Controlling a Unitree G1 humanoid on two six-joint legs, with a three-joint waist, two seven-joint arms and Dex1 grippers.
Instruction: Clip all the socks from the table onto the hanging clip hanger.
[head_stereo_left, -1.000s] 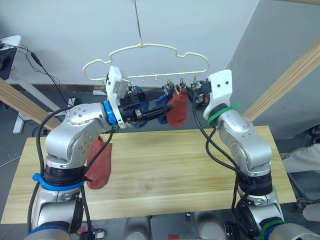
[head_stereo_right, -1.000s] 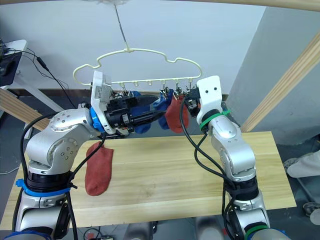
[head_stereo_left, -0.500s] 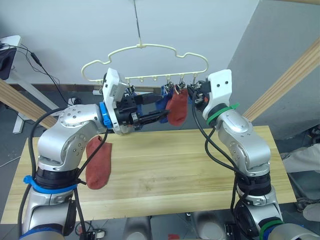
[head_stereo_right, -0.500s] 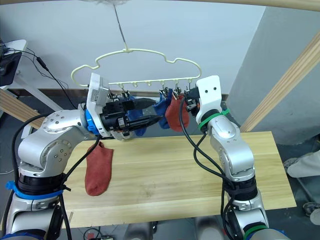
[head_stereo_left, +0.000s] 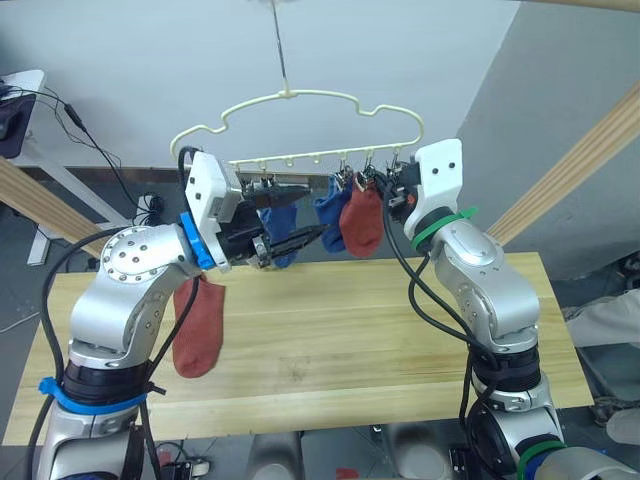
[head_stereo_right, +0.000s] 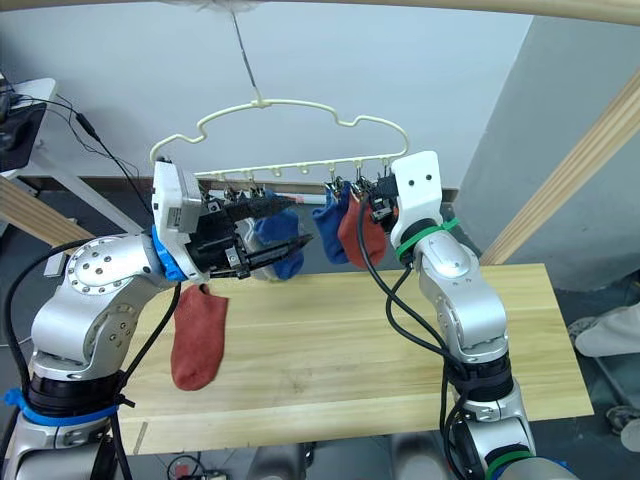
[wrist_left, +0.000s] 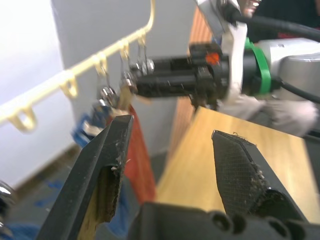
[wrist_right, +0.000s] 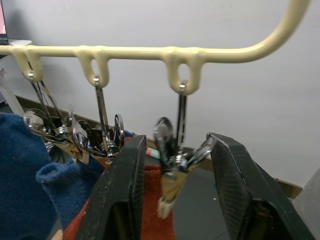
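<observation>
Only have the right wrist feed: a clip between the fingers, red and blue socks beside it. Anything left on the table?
Observer: One rust-red sock lies flat on the table, toward the robot's left.
Operator: Left gripper carrying anything?
Observer: No. The left gripper is open and empty, raised beside the clip hanger.
Operator: How many are hung in total?
Observer: Four: a whitish-grey sock, a blue sock, a second blue sock and a hung red sock.
</observation>
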